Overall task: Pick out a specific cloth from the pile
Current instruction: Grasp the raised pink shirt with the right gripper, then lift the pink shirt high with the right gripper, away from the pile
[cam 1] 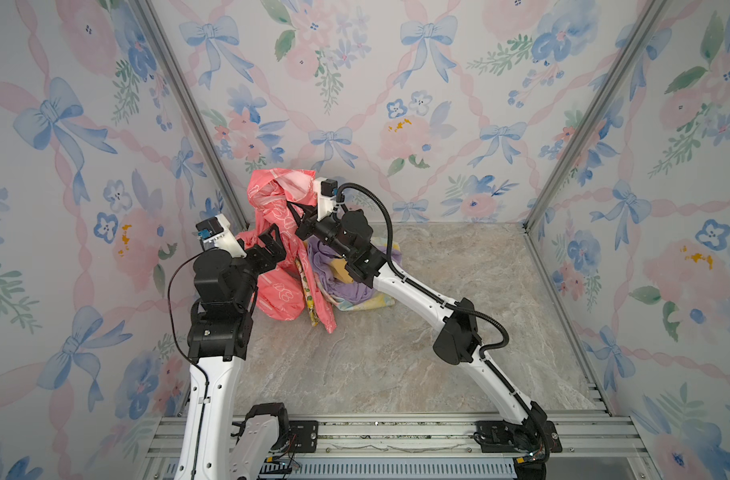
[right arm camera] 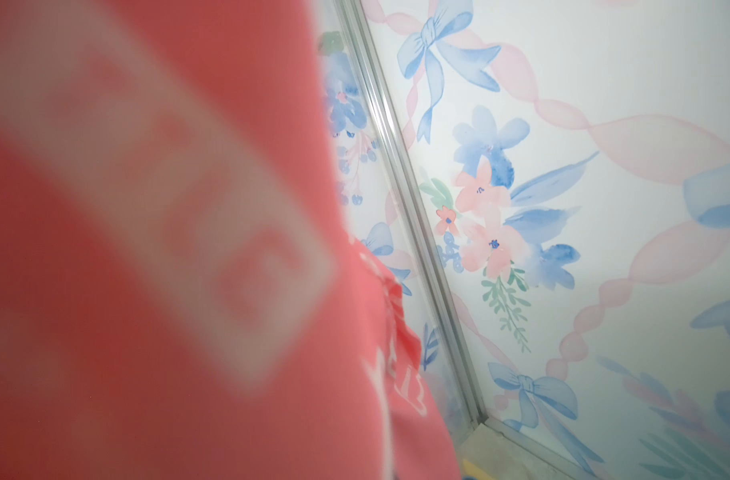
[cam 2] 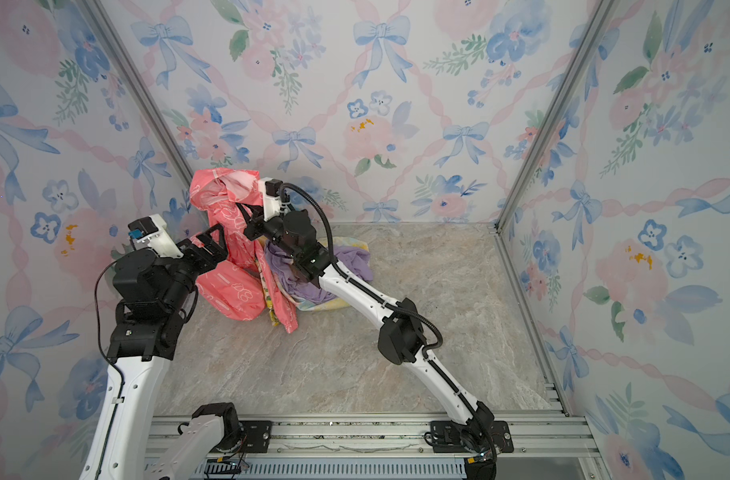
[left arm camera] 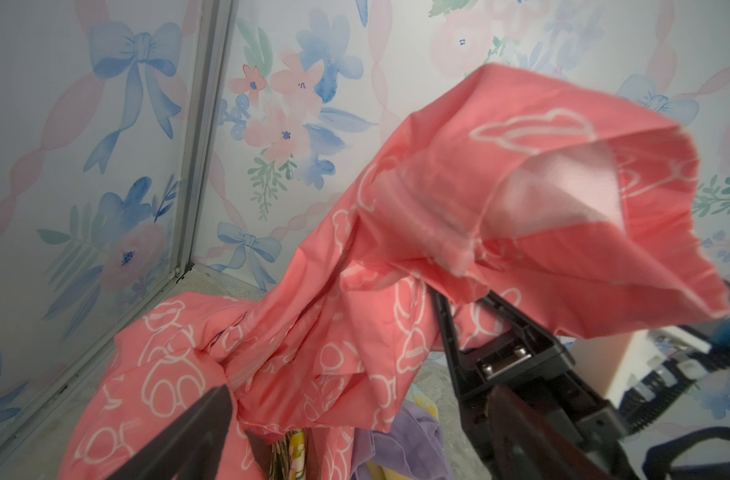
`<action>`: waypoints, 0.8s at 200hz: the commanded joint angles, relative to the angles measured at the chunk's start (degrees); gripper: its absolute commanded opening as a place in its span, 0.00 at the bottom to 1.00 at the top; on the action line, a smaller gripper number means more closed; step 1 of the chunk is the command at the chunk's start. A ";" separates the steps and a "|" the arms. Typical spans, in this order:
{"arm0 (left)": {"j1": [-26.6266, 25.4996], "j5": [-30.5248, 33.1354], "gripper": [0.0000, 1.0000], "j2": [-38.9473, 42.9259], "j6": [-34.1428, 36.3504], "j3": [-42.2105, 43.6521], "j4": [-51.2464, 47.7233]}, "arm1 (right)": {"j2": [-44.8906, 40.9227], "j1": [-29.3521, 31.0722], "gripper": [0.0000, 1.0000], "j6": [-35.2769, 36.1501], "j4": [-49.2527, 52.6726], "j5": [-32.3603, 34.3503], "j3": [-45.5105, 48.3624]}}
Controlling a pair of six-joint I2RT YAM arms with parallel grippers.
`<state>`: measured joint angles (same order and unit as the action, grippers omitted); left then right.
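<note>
The coral-pink cloth (cam 1: 272,195) (cam 2: 218,199) with white outline prints hangs raised near the back left corner. Its lower part trails down onto the floor. My right gripper (cam 1: 299,212) (cam 2: 247,216) (left arm camera: 467,307) is shut on an upper fold of it. In the right wrist view the cloth (right arm camera: 147,249) fills the left half of the picture and hides the jaws. My left gripper (cam 1: 272,245) (cam 2: 211,245) (left arm camera: 363,449) stands open, lower and left, with folds of the cloth (left arm camera: 438,208) hanging just beyond its fingers. The pile (cam 1: 338,274) (cam 2: 297,274), lilac over yellow and pastel pieces, lies under the right arm.
Floral wallpapered walls close in the cell on three sides. A metal corner post (cam 1: 205,137) stands just behind the cloth. The marble floor (cam 1: 396,353) stretches to the front and right. A metal rail (cam 1: 396,432) carries both arm bases at the front edge.
</note>
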<state>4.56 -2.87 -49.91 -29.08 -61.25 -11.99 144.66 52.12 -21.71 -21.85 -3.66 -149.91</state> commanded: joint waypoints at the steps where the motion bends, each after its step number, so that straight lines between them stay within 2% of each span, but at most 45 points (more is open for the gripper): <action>1: 0.36 0.23 0.98 0.33 1.57 2.04 1.78 | -6.47 -1.77 0.00 -1.04 -9.09 0.55 -1.42; 45: 0.41 1.05 0.98 0.21 2.32 3.90 2.22 | -8.52 -3.42 0.00 -1.74 -10.75 0.83 -2.23; 111: 0.37 3.21 0.96 -1.38 2.80 7.14 2.89 | -13.10 -5.42 0.00 1.03 -10.51 1.93 -4.51; 160: 0.13 3.48 0.95 -3.38 3.25 9.62 4.59 | -17.74 -9.67 0.00 1.80 -9.30 1.90 -3.83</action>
<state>4.56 -0.21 -52.34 -27.40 -52.66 -9.41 133.93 45.80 -20.95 -24.25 -2.94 -150.19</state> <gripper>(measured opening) 0.952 0.058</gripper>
